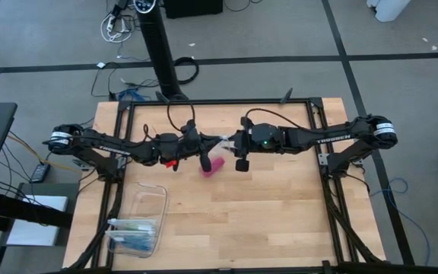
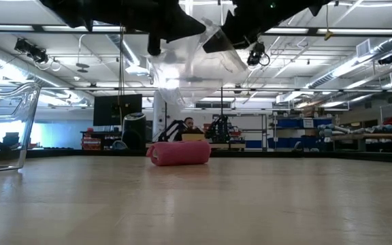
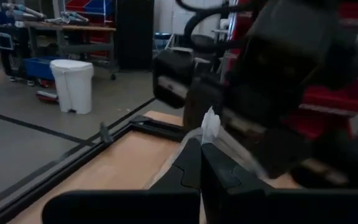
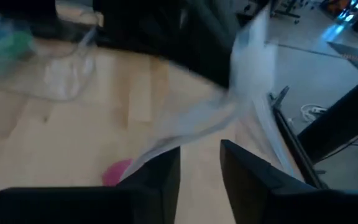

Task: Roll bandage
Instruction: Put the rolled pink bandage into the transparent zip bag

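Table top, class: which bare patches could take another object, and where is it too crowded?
Free: the broad bare wood of the table from the pink bandage roll to the right and near edges. The far strip along the frame is also bare. Crowded: the middle, where the left gripper and right gripper hold a clear bag above the roll, and the near-left corner with the clear box.

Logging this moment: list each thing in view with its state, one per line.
bandage: rolled, lying on the table, free of both grippers.
bag: clear, empty, held up in the air between the two grippers.
left gripper: shut on the bag.
right gripper: fingers apart, the bag's edge by them; grip unclear.
box: open, blue contents inside, at the table's near left corner.
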